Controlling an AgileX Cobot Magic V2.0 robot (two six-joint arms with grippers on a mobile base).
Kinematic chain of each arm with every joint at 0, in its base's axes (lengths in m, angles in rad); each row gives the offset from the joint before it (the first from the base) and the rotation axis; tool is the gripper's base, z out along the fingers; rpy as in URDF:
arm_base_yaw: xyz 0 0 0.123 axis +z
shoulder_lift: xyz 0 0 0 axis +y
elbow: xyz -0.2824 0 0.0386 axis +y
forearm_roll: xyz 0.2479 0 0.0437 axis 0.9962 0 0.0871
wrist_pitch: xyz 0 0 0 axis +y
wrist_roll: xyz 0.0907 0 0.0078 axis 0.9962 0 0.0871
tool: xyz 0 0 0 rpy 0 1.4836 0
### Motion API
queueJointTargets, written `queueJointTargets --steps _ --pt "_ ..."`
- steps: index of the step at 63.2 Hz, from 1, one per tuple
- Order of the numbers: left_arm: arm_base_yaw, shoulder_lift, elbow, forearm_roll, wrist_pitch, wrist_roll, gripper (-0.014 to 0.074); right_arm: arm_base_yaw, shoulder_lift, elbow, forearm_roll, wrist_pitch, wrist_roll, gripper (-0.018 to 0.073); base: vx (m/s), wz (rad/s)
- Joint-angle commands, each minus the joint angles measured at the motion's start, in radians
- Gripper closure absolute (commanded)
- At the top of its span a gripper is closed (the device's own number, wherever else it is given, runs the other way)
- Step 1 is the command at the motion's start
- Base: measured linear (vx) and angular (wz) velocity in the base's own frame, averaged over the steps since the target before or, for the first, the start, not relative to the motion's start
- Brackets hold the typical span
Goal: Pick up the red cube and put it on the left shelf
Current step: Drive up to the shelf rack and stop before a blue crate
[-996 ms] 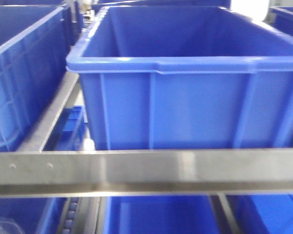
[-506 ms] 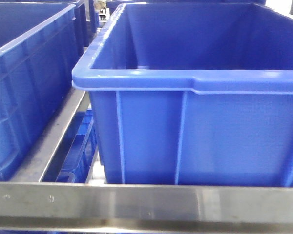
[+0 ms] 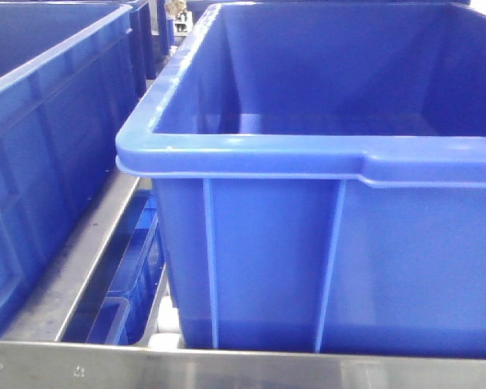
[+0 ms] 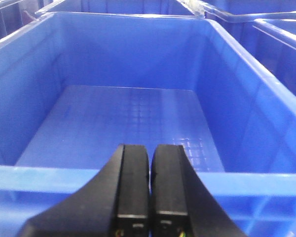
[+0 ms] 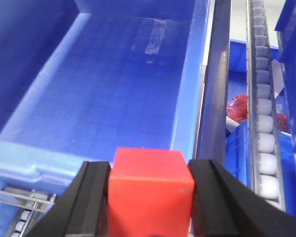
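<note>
My right gripper (image 5: 149, 170) is shut on the red cube (image 5: 150, 190), held between its two black fingers above the near rim of a deep-blue crate (image 5: 113, 89) on the left shelf. That crate's floor is bare. My left gripper (image 4: 149, 150) is shut and empty, hovering over the near rim of another deep-blue crate (image 4: 123, 123), also bare inside. The front view shows the shelf's steel rail (image 3: 243, 373) along the bottom and a large blue crate (image 3: 332, 243) close ahead. Neither gripper shows in the front view.
A second blue crate (image 3: 49, 162) stands at the left, with a steel rail (image 3: 73, 267) between the two. In the right wrist view a white roller track (image 5: 264, 123) runs along the right, with something red and shiny (image 5: 239, 108) beside it.
The front view has closed in on the shelf: the crate looms larger and the steel rail has dropped to the bottom edge of the picture.
</note>
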Motion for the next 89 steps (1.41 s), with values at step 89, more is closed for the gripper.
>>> queueJointTargets --steps 89 --pt "-0.006 -0.012 0.024 -0.004 -0.088 -0.005 0.0495 0.005 1.128 -0.672 0.115 -0.105 -0.082 0.0513 0.01 0.02"
